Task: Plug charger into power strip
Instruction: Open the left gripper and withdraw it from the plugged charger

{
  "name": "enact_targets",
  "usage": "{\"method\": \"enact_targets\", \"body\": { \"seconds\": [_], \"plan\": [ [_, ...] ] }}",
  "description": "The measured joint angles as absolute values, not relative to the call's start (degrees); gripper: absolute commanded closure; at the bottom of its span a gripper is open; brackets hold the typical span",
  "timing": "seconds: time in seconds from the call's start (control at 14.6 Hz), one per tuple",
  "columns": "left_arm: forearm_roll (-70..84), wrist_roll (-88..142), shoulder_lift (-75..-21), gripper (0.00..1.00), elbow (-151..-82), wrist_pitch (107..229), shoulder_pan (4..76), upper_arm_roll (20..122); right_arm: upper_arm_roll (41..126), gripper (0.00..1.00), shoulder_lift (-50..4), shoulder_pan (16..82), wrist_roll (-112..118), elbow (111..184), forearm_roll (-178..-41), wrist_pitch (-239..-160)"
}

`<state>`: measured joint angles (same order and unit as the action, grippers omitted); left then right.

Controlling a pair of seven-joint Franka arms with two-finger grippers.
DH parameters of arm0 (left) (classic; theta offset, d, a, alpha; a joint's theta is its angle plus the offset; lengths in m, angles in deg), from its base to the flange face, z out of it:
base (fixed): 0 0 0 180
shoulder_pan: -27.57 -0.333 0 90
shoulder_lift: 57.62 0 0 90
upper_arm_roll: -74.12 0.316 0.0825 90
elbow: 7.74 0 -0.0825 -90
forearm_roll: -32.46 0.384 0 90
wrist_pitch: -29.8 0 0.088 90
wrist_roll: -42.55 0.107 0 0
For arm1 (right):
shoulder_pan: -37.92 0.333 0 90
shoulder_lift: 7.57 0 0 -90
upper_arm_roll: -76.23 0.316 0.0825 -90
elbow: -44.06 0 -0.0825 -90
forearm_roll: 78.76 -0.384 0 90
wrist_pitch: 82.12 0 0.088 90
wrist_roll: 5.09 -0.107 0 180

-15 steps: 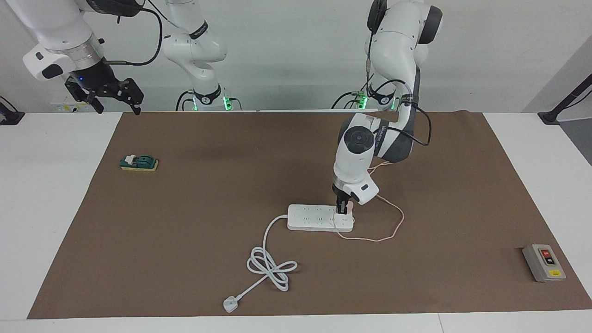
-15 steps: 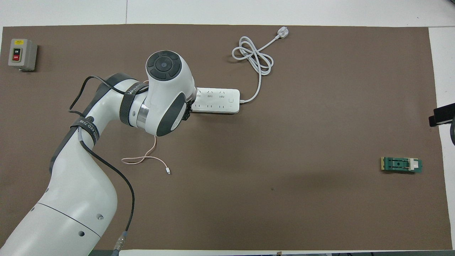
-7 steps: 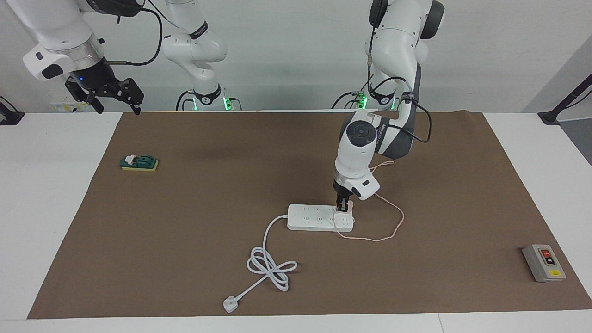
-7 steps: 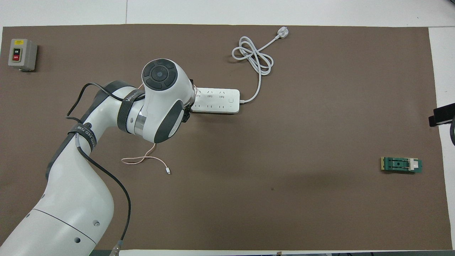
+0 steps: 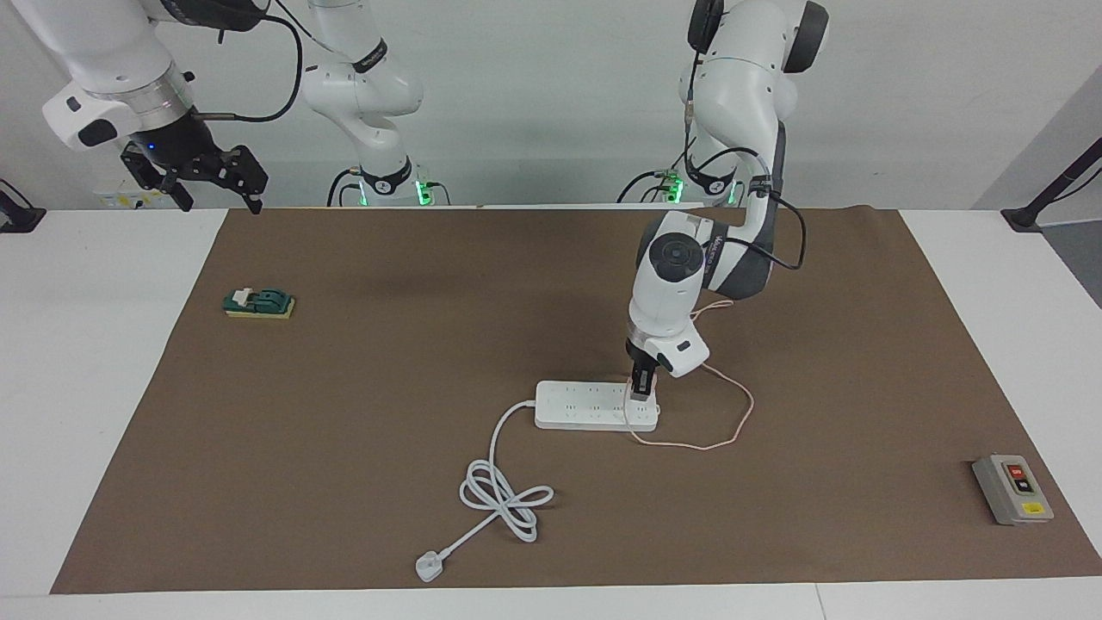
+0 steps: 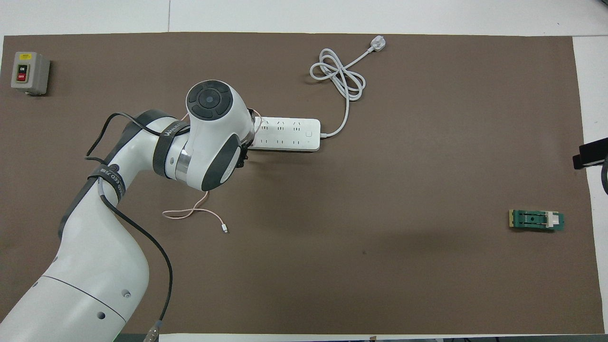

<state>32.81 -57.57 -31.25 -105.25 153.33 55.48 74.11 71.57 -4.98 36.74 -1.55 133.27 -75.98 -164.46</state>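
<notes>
Facing view
Left gripper (image 5: pixel 641 389): pointing straight down over the end of the power strip (image 5: pixel 594 406) toward the left arm's end of the table, its tip sitting on something at that end
Left gripper's hold: fingers seeming to open around the charger (image 5: pixel 643 398), though the pale cube is barely showing between them, so I cannot tell for sure
Charger cable (image 5: pixel 727 426): trailing off the strip's end in a thin loop on the brown mat (image 5: pixel 344 430)
Power strip: lying flat near the mat's middle, its thick white cord (image 5: pixel 499 482) coiling farther from the robots and ending in a white plug (image 5: pixel 428 566)
Right gripper (image 5: pixel 211 185): waiting in the air over the table edge at the right arm's end, fingers spread apart, holding nothing
Green block (image 5: pixel 259 302): lying on the mat near the right arm's end
Grey switch box (image 5: pixel 1012 489): sitting at the left arm's end, farther from the robots than the strip

Overhead view
Left arm's wrist (image 6: pixel 213 135): covering the strip's end, hiding gripper and charger
Power strip (image 6: pixel 289 134): showing only its uncovered part
Cable's white connector (image 6: pixel 224 230): lying loose, nearer to the robots than the strip
Right gripper (image 6: pixel 589 154): being cut off by the frame edge
</notes>
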Motion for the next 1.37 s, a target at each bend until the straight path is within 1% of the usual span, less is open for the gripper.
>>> {"method": "enact_targets", "body": {
  "seconds": [0.14, 0.55, 0.75, 0.96, 1.37],
  "plan": [
    [32.78, -56.59, -33.4, 0.0, -105.2, 150.49, 54.13, 74.04, 71.57, 0.0, -4.98, 36.74, -1.55, 133.27, -75.98, -164.46],
    [32.22, -51.99, -41.17, 0.0, -104.49, 144.92, 52.5, 74.03, 71.57, 0.0, -4.98, 36.74, -1.55, 133.27, -75.98, -164.46],
    [32.21, -43.7, -43.5, 0.0, -101.87, 139.57, 50.88, 74.38, 71.58, 0.0, -4.98, 36.74, -1.55, 133.27, -75.98, -164.46],
    [32.19, -32.12, -46.47, 0.0, -99.98, 134.62, 47.2, 74.58, 71.62, 0.0, -4.98, 36.74, -1.55, 133.27, -75.98, -164.46],
    [32.15, -1.13, -56.73, 0.0, -99.48, 122.19, 35.5, 74.96, 71.6, 0.0, -4.98, 36.74, -1.55, 133.27, -75.98, -164.46]
  ]
}}
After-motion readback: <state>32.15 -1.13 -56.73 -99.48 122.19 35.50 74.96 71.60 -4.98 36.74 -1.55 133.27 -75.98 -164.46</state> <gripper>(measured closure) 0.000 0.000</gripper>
